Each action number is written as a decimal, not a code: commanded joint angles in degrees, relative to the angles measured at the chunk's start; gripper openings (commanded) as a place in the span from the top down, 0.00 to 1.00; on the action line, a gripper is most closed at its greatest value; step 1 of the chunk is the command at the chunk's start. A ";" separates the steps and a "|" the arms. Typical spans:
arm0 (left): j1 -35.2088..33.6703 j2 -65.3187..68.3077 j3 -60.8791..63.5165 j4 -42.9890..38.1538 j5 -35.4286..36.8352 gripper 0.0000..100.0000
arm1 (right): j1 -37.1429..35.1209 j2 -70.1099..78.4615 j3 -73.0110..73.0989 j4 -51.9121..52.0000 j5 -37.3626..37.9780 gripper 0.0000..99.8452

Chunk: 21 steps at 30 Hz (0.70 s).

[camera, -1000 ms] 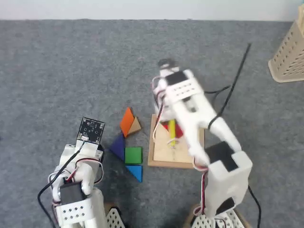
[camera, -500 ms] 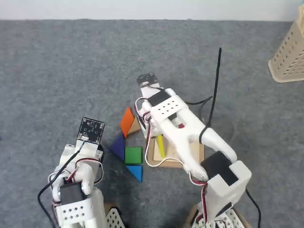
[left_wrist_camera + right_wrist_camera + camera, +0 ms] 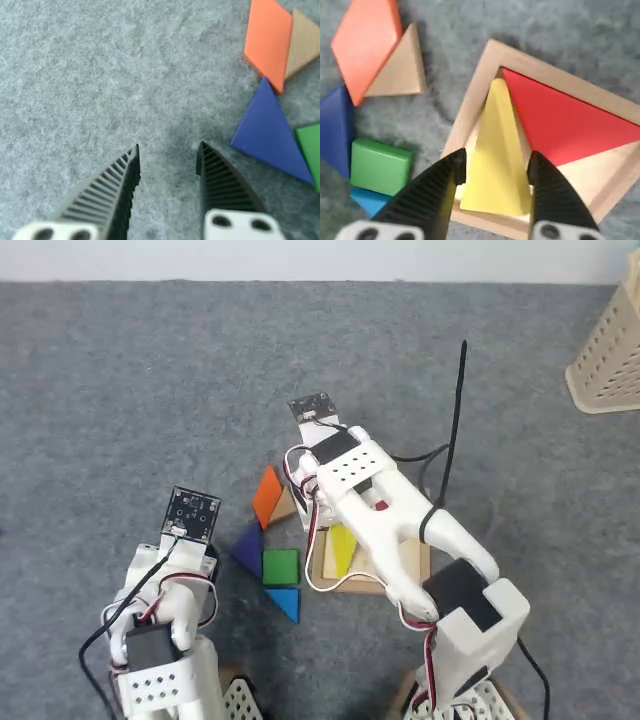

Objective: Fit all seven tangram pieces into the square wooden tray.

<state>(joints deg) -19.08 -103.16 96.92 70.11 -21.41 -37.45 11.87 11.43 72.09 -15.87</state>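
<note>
Right gripper (image 3: 497, 155): opening around the yellow triangle (image 3: 495, 125). The piece is tilted, not flat, in the tray (image 3: 475, 95) beside the red triangle (image 3: 555, 120).
Why tilted: likely it has yet to settle down between the rim and the red edge.
Left gripper (image 3: 167, 150): spread over bare carpet near the dark blue triangle (image 3: 270, 135), probably parked clear.
Loose pieces: orange parallelogram (image 3: 267, 37) touching the tan triangle (image 3: 302, 42); green square (image 3: 380, 165) and light blue triangle (image 3: 285, 602) lie outside the tray.
Right wrist view: gives you the fingers and the red triangle lying flat.
High view: the right arm lies across the tray; you get the layout of both arms and the loose pieces.
</note>
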 commanded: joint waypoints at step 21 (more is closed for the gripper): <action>-0.35 -1.14 -0.40 0.18 -0.44 0.82 | 7.78 -14.73 10.29 -5.93 11.96 0.99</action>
<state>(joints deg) -19.08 -103.16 96.92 70.11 -21.41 -30.07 2.55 18.46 70.33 -8.04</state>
